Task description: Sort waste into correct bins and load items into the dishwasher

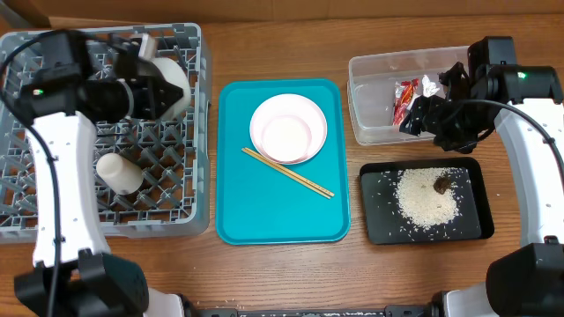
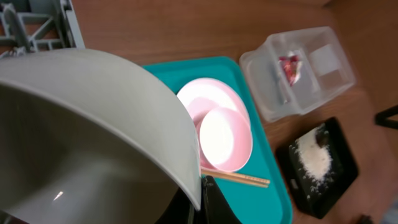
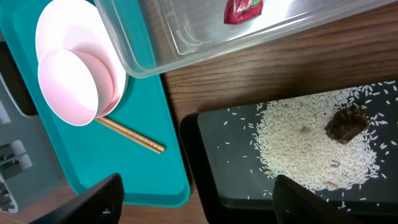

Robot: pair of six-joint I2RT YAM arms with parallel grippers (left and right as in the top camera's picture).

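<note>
left gripper [image 2: 200, 198]: pressed together on the rim of the held bowl [image 2: 93, 130], upper left of the overhead frame, above the grey rack [image 1: 106, 231]
held bowl: whitish, tilted, hollow side towards the wrist camera; cannot tell whether it touches the rack
right gripper [image 3: 199, 202]: fingers spread, nothing between them; right side of the overhead frame, above the gap between clear tub [image 1: 374, 97] and black tray [image 1: 379, 220]
cup [image 1: 119, 173]: on its side in the grey rack, lower left
teal tray [image 1: 264, 211]: centre of frame; carries the plate [image 1: 308, 114] with the pink bowl [image 1: 286, 139] resting in it
chopsticks [image 1: 288, 173]: on the teal tray just below the plate, side by side, diagonal
red wrapper [image 1: 405, 97]: inside the clear tub, upper right, white tissue [image 1: 429, 85] beside it
rice [image 1: 427, 198]: loose heap in the black tray, lower right
brown scrap [image 1: 441, 184]: at the heap's upper right edge
</note>
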